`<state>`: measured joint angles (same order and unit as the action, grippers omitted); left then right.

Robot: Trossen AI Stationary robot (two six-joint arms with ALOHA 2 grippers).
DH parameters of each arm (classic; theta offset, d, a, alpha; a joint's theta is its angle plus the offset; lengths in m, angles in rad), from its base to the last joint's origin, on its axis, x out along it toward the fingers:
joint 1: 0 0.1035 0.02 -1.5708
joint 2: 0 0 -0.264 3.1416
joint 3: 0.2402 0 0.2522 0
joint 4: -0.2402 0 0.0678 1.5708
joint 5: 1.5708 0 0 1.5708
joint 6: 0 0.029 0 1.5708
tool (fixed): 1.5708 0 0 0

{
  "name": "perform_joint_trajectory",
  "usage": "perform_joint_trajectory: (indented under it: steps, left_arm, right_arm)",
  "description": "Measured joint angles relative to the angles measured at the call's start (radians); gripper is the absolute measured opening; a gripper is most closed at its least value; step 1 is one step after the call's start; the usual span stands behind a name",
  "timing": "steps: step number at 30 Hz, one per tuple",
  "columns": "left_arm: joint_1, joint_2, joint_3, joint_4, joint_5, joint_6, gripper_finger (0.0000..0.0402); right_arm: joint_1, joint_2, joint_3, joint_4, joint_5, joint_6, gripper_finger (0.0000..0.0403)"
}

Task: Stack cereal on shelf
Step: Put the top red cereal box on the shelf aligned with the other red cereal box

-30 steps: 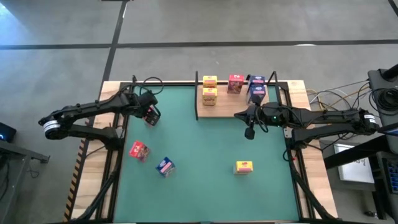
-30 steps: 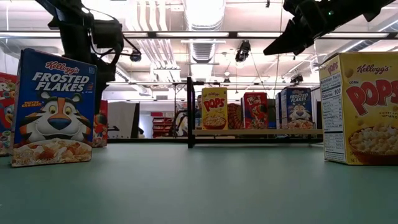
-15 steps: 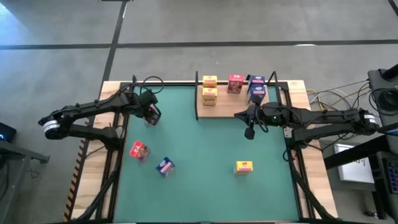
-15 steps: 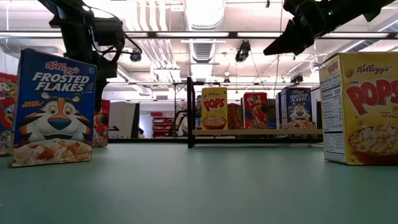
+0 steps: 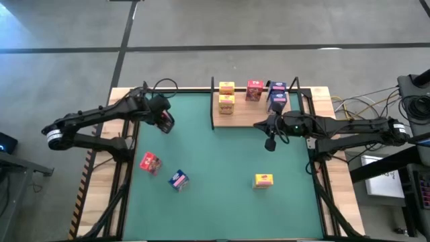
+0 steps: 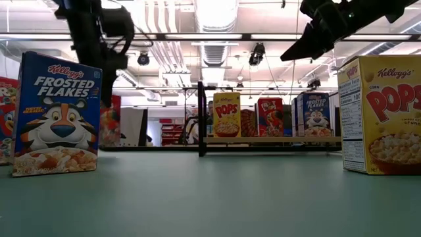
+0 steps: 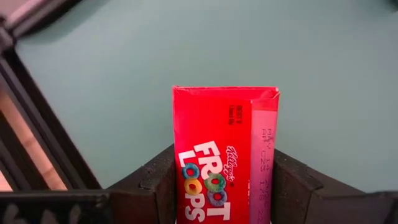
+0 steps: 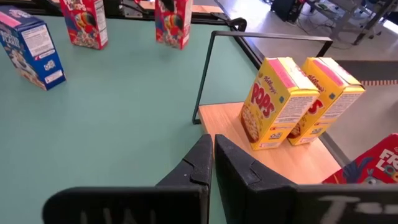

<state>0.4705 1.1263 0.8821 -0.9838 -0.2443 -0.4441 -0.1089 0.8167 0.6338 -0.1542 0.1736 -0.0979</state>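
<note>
- High view: the left end effector (image 5: 163,121) pinched a red cereal box (image 5: 164,124) at ten o'clock on the green tabletop (image 5: 222,175); the shelf (image 5: 259,111) sat at one o'clock.
- Low view: that box hung clear of the tabletop.
- Left wrist view: fingers (image 7: 155,186) clamped the Froot Loops box.
- Right wrist view: the right end effector (image 8: 213,163) was pressed together beside two yellow Pops boxes (image 8: 273,102).

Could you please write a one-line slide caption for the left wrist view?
Left claw gripping a small red cardboard Froot Loops box above the green table mat.
</note>
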Motion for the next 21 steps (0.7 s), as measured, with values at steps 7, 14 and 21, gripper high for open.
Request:
perform_joint_trajectory:
  steps: [7,14,21]
  left_arm:
    - [-0.087,0.000,0.144,-0.039,-0.008,0.017,0.0166]
    - [-0.216,0.000,0.254,-0.055,-0.036,0.020,0.0166]
    - [-0.363,0.023,0.333,0.031,-0.037,0.069,0.0166]
  right_arm:
    - [0.027,-0.023,-0.004,0.012,-0.096,-0.008,0.0009]
    - [0.089,-0.078,-0.050,0.059,-0.096,-0.020,0.0009]
    - [0.138,-0.165,-0.093,0.086,-0.099,-0.017,0.0009]
